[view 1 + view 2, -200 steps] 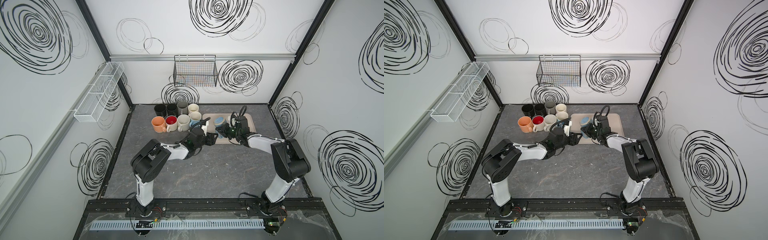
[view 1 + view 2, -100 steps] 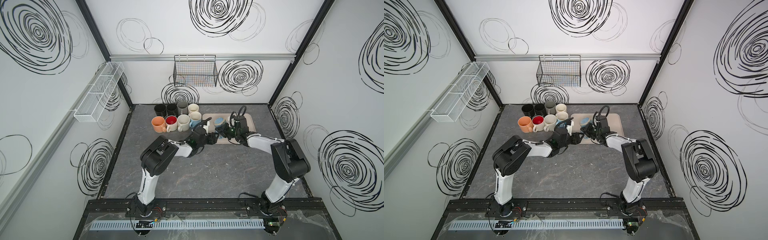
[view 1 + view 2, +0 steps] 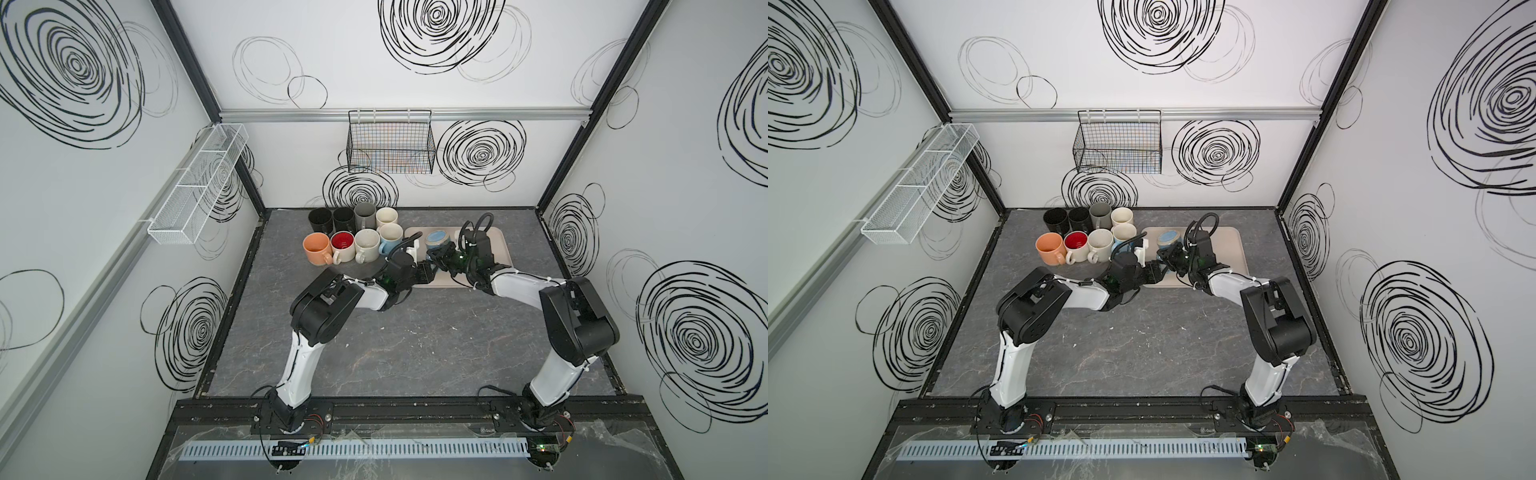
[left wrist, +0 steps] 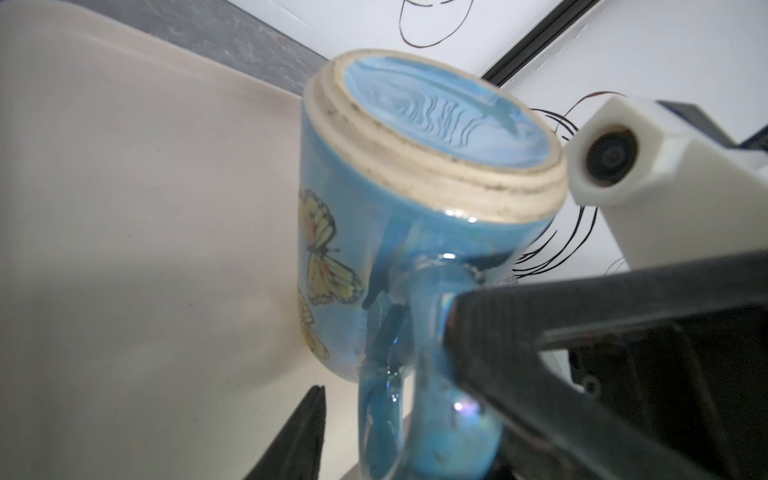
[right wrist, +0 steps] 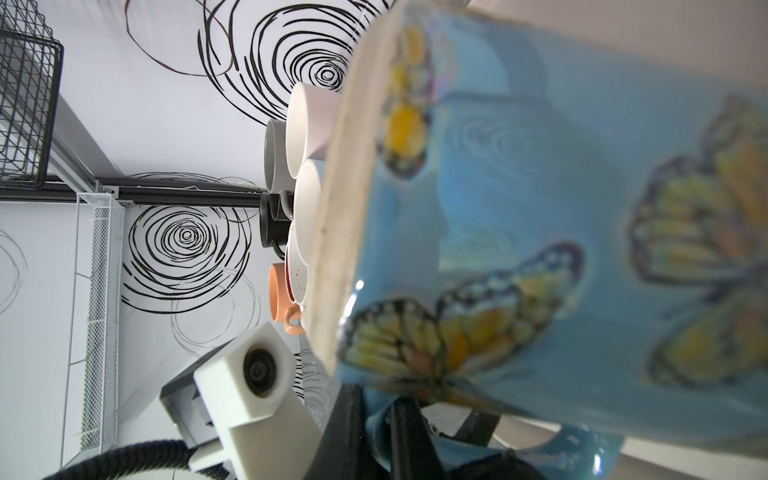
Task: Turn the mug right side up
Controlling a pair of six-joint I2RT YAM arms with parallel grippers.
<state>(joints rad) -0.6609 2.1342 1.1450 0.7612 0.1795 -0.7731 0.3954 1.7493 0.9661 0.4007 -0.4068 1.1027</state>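
Left gripper (image 4: 384,353) fingers (image 4: 540,316) sit apart, one each side of the handle (image 4: 436,415) on the upside-down butterfly mug (image 4: 374,232), over the tray (image 4: 145,208).

The mug (image 4: 353,199) is glossy sky blue with yellow-orange, black-veined butterflies and a pale unglazed foot ring. The tray (image 4: 124,187) is beige. The other mugs are an orange mug (image 3: 316,248), a red-lined mug (image 3: 343,244), two off-white mugs, a light blue mug, a grey mug (image 3: 365,214) and black mugs (image 3: 320,219). The table (image 3: 395,353) is dark grey, marbled — the walls (image 3: 540,62) are white, scrawled with black spirals.
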